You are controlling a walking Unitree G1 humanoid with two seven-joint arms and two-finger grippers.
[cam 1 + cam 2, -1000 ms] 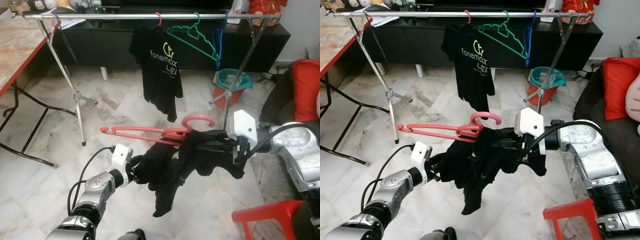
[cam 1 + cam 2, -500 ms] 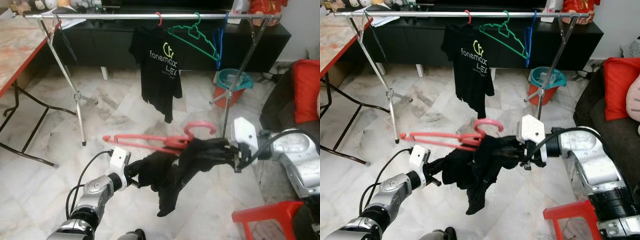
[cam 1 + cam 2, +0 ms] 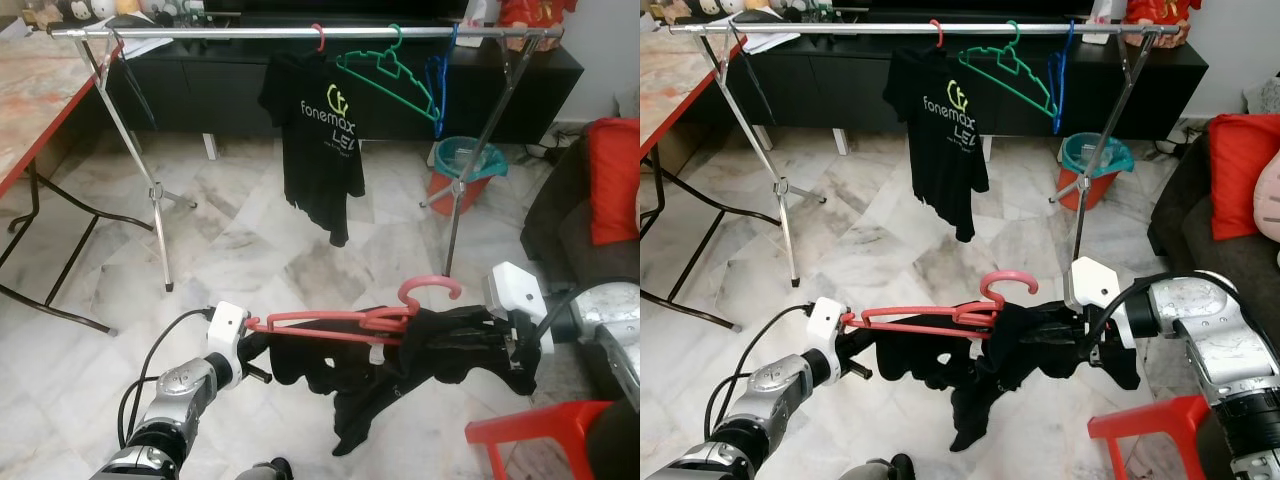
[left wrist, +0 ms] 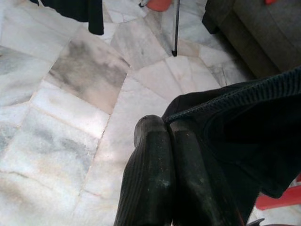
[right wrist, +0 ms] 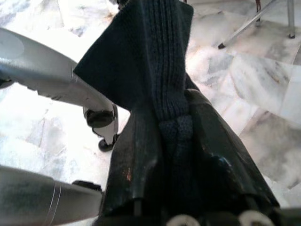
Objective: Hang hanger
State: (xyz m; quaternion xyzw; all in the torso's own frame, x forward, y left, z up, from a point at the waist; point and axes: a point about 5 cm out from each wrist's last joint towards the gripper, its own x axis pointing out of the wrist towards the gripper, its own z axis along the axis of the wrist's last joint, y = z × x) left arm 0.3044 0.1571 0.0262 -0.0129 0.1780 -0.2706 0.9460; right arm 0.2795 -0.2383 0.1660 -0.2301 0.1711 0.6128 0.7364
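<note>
Fingers of both the left gripper and right gripper pinch the black garment draped on the pink hanger.

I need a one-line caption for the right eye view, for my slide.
Both hands, left hand and right hand, stretch a black garment on a pink hanger before the clothes rack.

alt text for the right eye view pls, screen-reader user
Two silver robot arms hold a black garment stretched between them on a pink hanger, low over a marble floor. Behind stands a metal clothes rail carrying a black printed T-shirt, a green hanger and a blue hanger.
</note>
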